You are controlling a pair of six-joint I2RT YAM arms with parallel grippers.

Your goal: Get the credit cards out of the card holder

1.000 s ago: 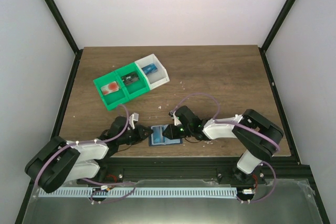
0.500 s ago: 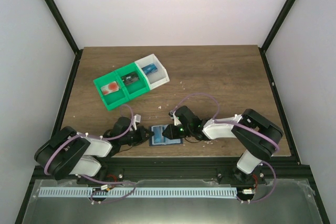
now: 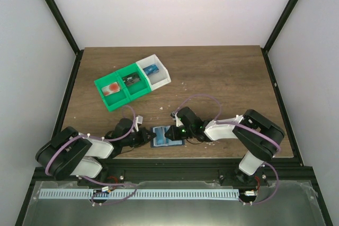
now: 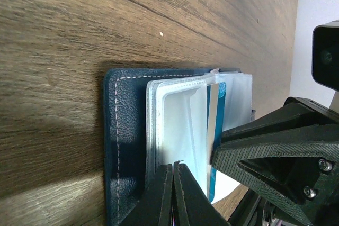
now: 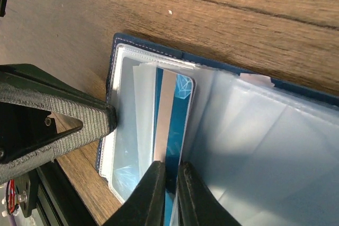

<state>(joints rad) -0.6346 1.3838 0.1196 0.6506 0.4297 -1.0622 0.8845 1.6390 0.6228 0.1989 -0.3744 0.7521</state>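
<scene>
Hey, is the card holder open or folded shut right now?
Open. The card holder lies spread flat on the table, its clear sleeves exposed, with a blue card showing among them.

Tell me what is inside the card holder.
In the card holder, clear sleeves and one blue card, pinched by the right gripper. The sleeves hide whether more cards are inside.

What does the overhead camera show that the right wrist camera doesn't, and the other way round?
Only the overhead view shows both whole arms and the green and white plastic trays. Only the right wrist view makes out the clear plastic sleeves and the teal card with a copper stripe pinched in the right arm's jaws. Both show the dark navy-blue folding card holder lying open on the brown wooden table.
</scene>
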